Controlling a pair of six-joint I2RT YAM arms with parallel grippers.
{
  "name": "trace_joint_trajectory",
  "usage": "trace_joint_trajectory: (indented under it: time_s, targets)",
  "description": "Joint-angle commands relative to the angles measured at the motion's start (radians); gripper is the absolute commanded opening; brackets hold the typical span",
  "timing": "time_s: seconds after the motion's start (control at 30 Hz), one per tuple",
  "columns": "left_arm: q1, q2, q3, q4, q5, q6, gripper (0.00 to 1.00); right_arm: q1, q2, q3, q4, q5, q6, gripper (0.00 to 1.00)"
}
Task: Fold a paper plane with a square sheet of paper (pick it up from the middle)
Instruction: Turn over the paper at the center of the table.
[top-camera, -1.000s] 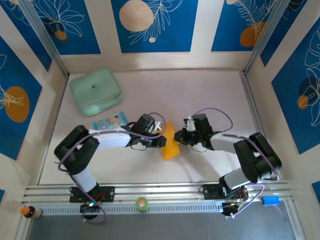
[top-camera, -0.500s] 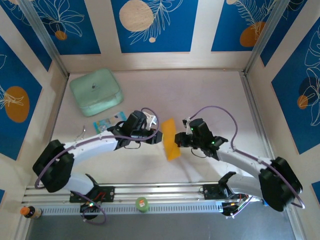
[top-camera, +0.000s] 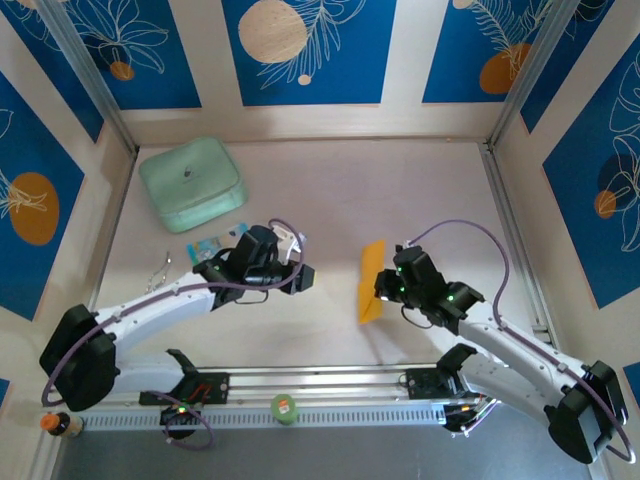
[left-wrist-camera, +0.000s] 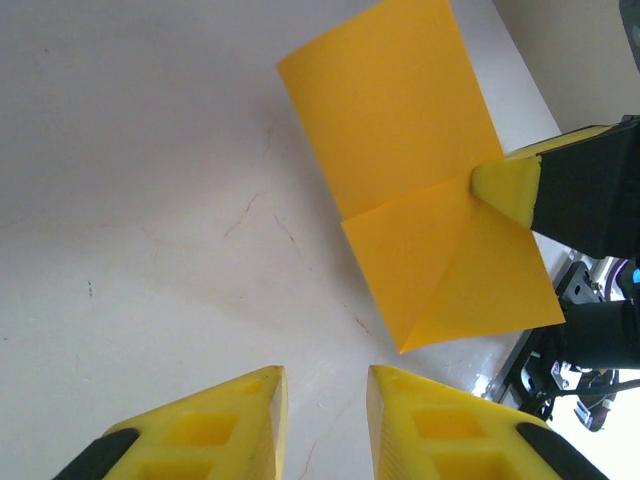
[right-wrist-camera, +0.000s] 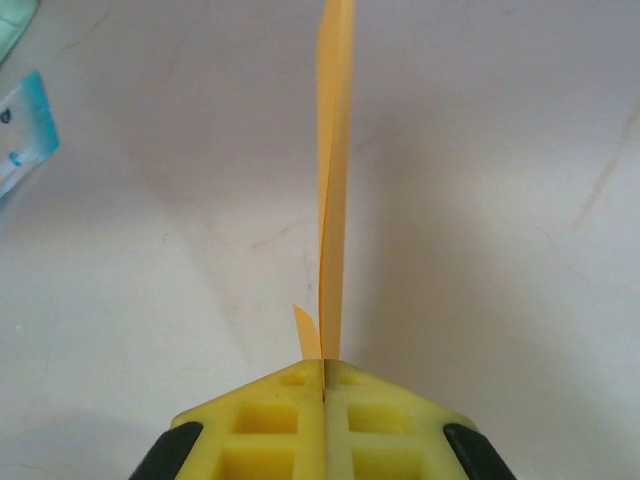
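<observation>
- Right of the middle of the pale table (top-camera: 330, 180), the thin orange-yellow sheet of paper (top-camera: 371, 283), already folded into a longer strip, stands on edge. I cannot tell whether its lower edge touches the surface.
- The right gripper (top-camera: 385, 290) carries it, yellow fingers pressed together on the strip's right-hand edge about halfway along. Its wrist view shows the paper edge-on, rising straight out of the closed jaws.
- The left gripper (top-camera: 304, 277) lies to the paper's left, clear of it, its fingers (left-wrist-camera: 250, 410) slightly apart with nothing between them.
- The strip's long axis runs near to far, so its flat face, with one corner flap creased diagonally, is turned towards the left gripper.
- Any next crease, I judge, needs the left gripper to travel right to reach that face.
</observation>
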Motion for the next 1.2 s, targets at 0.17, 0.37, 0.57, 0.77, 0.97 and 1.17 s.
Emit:
trace_joint_trajectory:
  time_s: [0.17, 0.37, 0.57, 0.77, 0.97, 1.17]
  targets:
    - [0.011, -0.038, -0.017, -0.031, -0.023, -0.023, 0.29, 0.005, -0.170, 0.033, -0.217, 0.032, 0.088, 0.02]
    - [0.011, -0.056, 0.022, -0.120, -0.018, 0.030, 0.29, 0.005, -0.240, 0.021, -0.237, 0.028, 0.123, 0.02]
    - [0.012, -0.102, -0.003, -0.152, -0.093, 0.067, 0.37, 0.012, -0.210, 0.018, -0.175, -0.013, 0.076, 0.02]
    - [0.021, -0.102, 0.020, -0.194, -0.180, 0.087, 0.52, 0.012, -0.190, 0.042, -0.258, 0.038, 0.007, 0.02]
    - [0.026, -0.121, 0.055, -0.257, -0.301, 0.059, 0.78, 0.008, -0.153, 0.088, -0.304, 0.102, -0.090, 0.02]
    - [0.036, -0.230, -0.012, -0.229, -0.405, 0.048, 1.00, 0.009, -0.059, 0.144, -0.289, 0.122, -0.139, 0.02]
